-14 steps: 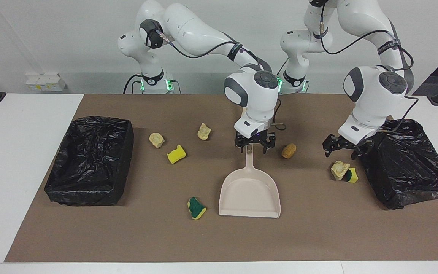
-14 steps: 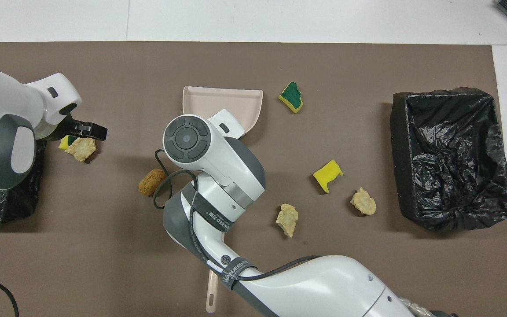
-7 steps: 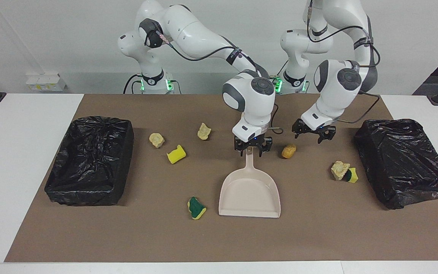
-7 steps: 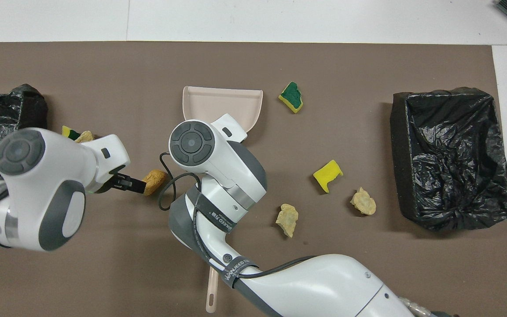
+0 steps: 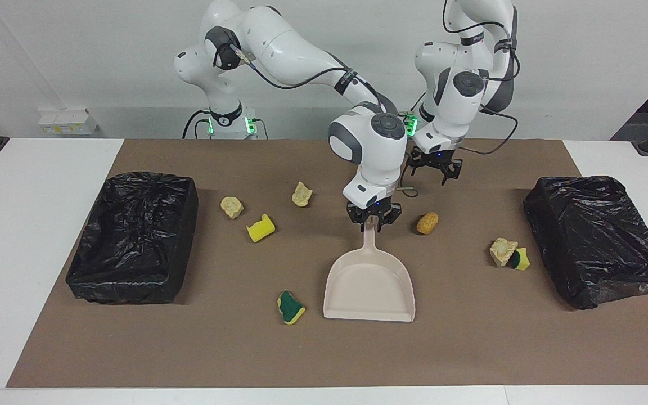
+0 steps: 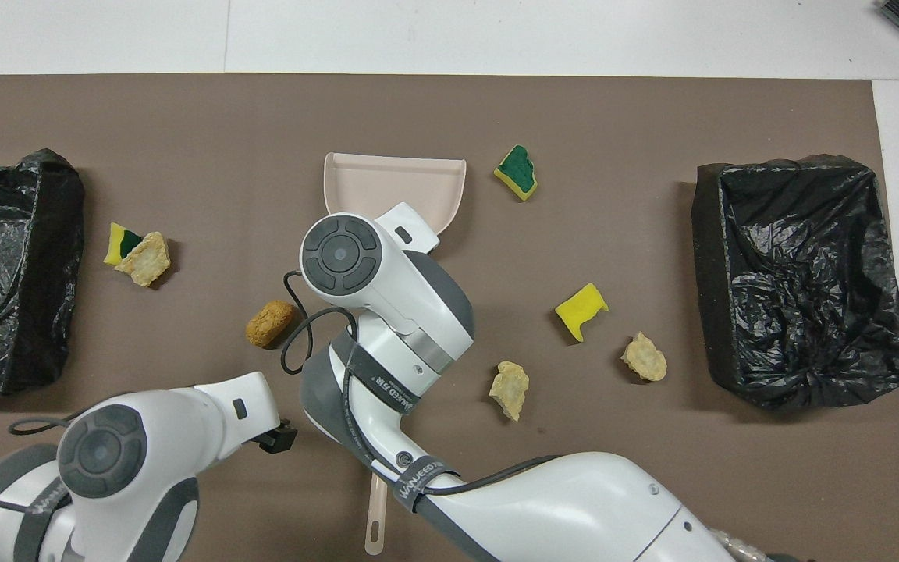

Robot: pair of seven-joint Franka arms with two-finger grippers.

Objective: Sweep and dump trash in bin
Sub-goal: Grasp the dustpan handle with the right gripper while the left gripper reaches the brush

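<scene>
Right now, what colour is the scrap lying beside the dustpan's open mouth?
Dark green on top with a yellow underside; the overhead view shows it best.

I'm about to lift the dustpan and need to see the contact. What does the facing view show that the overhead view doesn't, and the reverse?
Facing view only: the right gripper down at the pan end of the dustpan handle. Overhead only: a beige handle end poking out under the right arm, which hides that gripper there. Both: the dustpan's pan, the orange-brown lump beside its handle, two black bins, and the left gripper, open and moving over the mat.
</scene>
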